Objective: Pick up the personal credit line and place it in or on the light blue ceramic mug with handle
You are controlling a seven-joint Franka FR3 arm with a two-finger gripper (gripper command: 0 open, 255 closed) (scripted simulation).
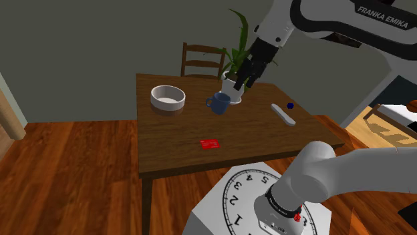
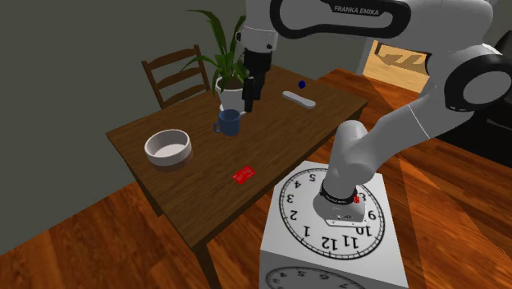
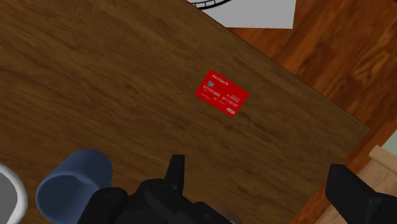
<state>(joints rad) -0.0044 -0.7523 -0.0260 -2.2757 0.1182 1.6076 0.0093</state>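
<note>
Red credit card [image 3: 221, 93] lies flat, face up, on the wooden bench [image 1: 174, 137] near the edge facing the stand, well apart from the blue mug [image 1: 218, 103]. Mug upright toward the far edge, just beside a white plant pot [image 2: 230, 88]. Pincer [image 3: 257, 175] hangs above the bench near the mug, fingers spread, holding nothing.
</note>
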